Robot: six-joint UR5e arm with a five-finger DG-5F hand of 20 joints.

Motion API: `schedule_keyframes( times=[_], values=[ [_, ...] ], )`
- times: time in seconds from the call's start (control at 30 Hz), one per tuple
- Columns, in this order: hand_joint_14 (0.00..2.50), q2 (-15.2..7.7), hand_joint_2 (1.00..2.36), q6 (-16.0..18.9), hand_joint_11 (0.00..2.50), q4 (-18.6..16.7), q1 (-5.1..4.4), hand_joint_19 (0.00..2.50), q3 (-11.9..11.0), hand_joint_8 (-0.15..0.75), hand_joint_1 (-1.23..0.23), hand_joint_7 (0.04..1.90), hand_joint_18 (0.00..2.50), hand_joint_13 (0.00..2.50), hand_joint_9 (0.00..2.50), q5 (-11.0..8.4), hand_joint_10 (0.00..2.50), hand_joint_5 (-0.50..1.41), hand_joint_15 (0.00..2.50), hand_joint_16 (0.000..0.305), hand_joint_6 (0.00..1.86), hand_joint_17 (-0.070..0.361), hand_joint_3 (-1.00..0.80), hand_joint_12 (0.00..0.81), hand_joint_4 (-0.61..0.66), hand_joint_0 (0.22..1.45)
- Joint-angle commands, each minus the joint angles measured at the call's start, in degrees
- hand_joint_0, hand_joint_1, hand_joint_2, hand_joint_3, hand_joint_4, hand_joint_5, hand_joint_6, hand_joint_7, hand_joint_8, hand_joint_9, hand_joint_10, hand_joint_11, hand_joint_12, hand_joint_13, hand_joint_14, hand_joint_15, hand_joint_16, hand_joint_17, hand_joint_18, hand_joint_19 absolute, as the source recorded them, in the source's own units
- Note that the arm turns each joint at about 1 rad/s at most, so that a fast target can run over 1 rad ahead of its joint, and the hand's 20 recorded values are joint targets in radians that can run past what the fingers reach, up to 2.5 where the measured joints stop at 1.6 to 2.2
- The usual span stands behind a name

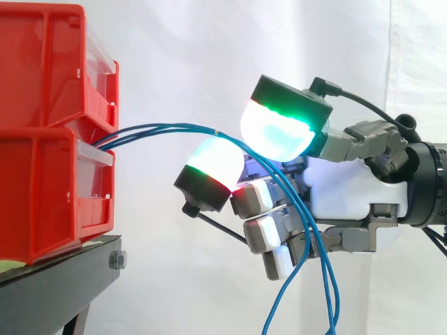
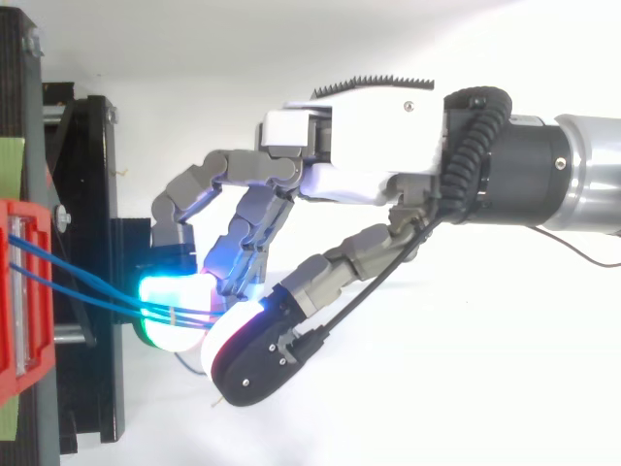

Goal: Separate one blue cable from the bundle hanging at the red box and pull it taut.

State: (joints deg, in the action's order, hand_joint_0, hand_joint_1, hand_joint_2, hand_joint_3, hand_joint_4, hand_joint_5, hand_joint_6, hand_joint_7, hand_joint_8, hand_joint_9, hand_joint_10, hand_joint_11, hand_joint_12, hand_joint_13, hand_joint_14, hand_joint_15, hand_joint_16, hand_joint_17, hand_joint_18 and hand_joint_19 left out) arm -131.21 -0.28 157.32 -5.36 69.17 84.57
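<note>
Stacked red boxes (image 1: 42,132) stand on the left; their edge is the red box (image 2: 24,291) in the top view. Blue cables (image 1: 167,128) come out between the boxes and run in a shallow arc rightwards to my hand (image 1: 349,188). My hand reaches in from the right with its fingers curled. A glowing cyan-green pad (image 1: 279,129) above and a white-green pad (image 1: 213,166) below close on the blue cables (image 2: 87,282). I cannot tell whether one cable or several are pinched. Behind the pads the cables drop loosely downwards (image 1: 327,279).
The boxes rest on a black stand (image 1: 63,279), which also shows beside them from above (image 2: 92,194). A white curtain (image 1: 209,56) hangs behind everything. Open space lies under my hand, where the loose cable ends hang.
</note>
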Motion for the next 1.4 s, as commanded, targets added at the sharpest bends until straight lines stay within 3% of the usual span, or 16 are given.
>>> schedule_keyframes(
  times=[0.0, 0.27, 0.33, 0.53, 0.67, 0.83, 0.93, 1.07, 1.37],
  values=[
    [0.02, -0.01, 1.00, 0.02, 0.78, 0.00, 0.00, 0.57, 0.00, 0.321, -0.86, 1.00, 0.99, 1.03, 0.91, -0.02, 0.02, -0.21, 0.55, 0.041, 0.82, 0.092, -0.50, 0.369, 0.17, 0.78],
    [0.02, -0.01, 1.00, 0.02, 0.80, 0.00, 0.00, 0.62, 0.09, 0.340, -0.81, 1.03, 1.00, 1.05, 0.97, -0.11, 0.01, -0.19, 0.57, 0.041, 0.83, 0.093, -0.50, 0.375, 0.17, 0.58],
    [0.02, -0.01, 1.00, 0.02, 0.79, 0.00, 0.00, 0.62, 0.09, 0.335, -0.78, 1.09, 1.00, 1.05, 0.99, -0.02, 0.02, -0.16, 0.57, 0.041, 0.78, 0.093, -0.50, 0.376, 0.12, 0.56],
    [0.02, -0.01, 1.00, -0.07, 0.79, 0.00, -0.09, 0.66, 0.09, 0.330, -0.75, 1.20, 1.00, 1.07, 1.06, -0.02, 0.02, -0.13, 0.59, 0.040, 0.76, 0.090, -0.50, 0.365, 0.02, 0.62],
    [0.02, -0.01, 1.02, -0.07, 0.79, 0.00, -0.09, 0.68, 0.09, 0.344, -0.77, 1.28, 1.03, 1.08, 1.05, -0.11, 0.02, -0.16, 0.60, 0.043, 0.84, 0.097, -0.24, 0.376, 0.02, 0.61],
    [0.02, -0.01, 1.02, 0.02, 0.81, 0.00, -0.09, 0.65, 0.53, 0.337, -0.85, 1.20, 1.05, 1.09, 1.00, -0.11, 0.02, -0.19, 0.59, 0.044, 0.89, 0.099, -0.16, 0.388, 0.01, 0.65],
    [0.02, -0.01, 1.02, 0.02, 0.83, 0.00, -0.09, 0.62, 0.70, 0.341, -0.91, 1.18, 1.06, 1.08, 0.98, -0.02, 0.02, -0.20, 0.58, 0.044, 0.89, 0.098, -0.24, 0.388, 0.05, 0.71],
    [0.02, -0.01, 1.00, 0.02, 0.84, 0.00, -0.09, 0.58, 0.79, 0.329, -0.93, 1.12, 1.05, 1.07, 1.00, 0.06, 0.02, -0.20, 0.57, 0.042, 0.90, 0.095, -0.50, 0.378, 0.10, 0.78],
    [0.02, -0.01, 1.00, 0.02, 0.84, 0.00, -0.09, 0.63, 0.79, 0.357, -0.79, 1.10, 1.10, 1.12, 1.07, 0.06, 0.02, -0.18, 0.58, 0.045, 0.86, 0.101, -0.50, 0.395, 0.16, 0.52]
  ],
)
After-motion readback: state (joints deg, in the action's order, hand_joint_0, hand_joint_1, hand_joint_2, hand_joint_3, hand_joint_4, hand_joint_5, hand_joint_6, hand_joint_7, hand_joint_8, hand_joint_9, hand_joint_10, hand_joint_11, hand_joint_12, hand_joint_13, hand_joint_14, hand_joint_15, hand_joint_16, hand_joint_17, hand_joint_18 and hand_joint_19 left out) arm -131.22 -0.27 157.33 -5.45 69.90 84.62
